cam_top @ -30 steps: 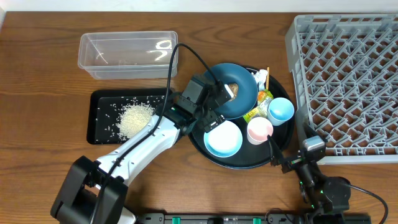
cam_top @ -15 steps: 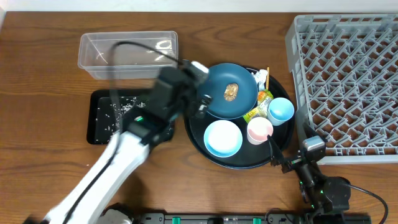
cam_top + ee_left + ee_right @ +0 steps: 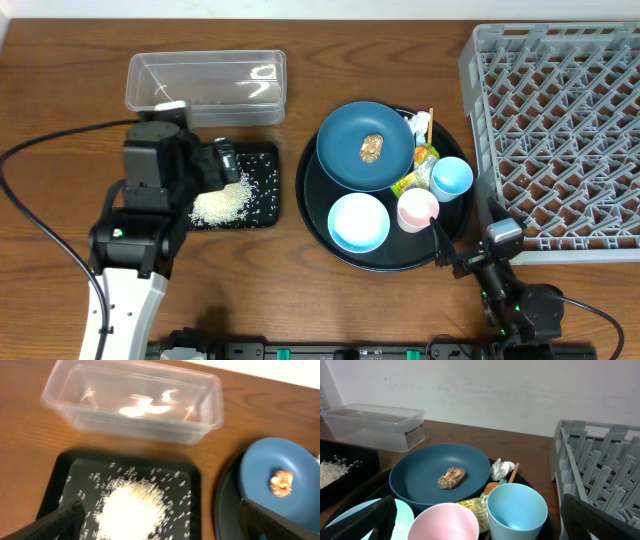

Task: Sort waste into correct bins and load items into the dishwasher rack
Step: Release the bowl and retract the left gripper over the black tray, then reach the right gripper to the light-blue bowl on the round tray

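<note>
The table (image 3: 60, 90) is brown wood; the left gripper (image 3: 160, 527) hangs spread wide over white rice (image 3: 218, 203) in the shallow black tray (image 3: 272, 215); the right gripper (image 3: 480, 527) is spread wide too, holding nothing, near the pink cup (image 3: 445, 521); a brown lump (image 3: 371, 147) sits on the blue plate (image 3: 345, 165).

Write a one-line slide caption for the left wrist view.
Open left gripper over the black tray of rice, clear tub behind it, blue plate with a brown lump at right.
</note>
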### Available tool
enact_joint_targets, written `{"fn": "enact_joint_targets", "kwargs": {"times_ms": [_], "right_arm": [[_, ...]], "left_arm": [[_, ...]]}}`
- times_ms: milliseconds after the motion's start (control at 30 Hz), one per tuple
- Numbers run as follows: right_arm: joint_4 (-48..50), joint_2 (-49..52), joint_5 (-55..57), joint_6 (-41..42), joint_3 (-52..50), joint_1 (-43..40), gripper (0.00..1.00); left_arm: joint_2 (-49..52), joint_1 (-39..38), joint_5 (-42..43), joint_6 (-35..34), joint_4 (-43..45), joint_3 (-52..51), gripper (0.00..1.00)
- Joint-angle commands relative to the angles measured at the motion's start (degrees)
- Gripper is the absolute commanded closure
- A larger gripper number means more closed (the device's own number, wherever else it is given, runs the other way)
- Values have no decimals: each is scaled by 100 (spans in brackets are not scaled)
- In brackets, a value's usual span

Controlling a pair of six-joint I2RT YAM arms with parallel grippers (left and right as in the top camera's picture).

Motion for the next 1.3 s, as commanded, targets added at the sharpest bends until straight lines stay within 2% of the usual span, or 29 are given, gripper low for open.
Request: {"fn": "enact_joint_targets", "kwargs": {"times_ms": [0,100,200,267,400,433,600,733,900,1133,1267], "right_arm": [[46,-7,15,-66,-9,-76,1],[354,-9,-717,599,-9,-76,1],[391,-7,-2271,2177,-9,-76,1],[319,-7,-2887,3045,-9,-76,1],[404,-9,-3003,4721,-9,-76,1],[525,-7,-3010,4819,-9,-76,1],[1558,-7,-3342,4922,31,-74,1],[1355,42,-3338,4675,422,-74,1],[96,487,-3038,3611,1390,-74,1],[-2321,1899,-1926,1812,3405,-63,1],[-3088,2660,-1091,1366,4319,120,1]], "left_arm": [[-2,160,-44,-328,-214,85,2],[13,168,-44,-328,-479,85,2],[17,168,-44,-328,-647,83,2],[17,168,-44,-328,-660,83,2],[17,168,-26,-330,-660,83,2],[17,168,-24,-328,-660,83,2],[17,170,-26,-328,-503,83,2],[17,170,-26,-330,-450,83,2],[17,170,-31,-330,-424,83,2],[17,520,-46,-479,-326,83,2],[17,848,-46,-476,-387,83,2]]}}
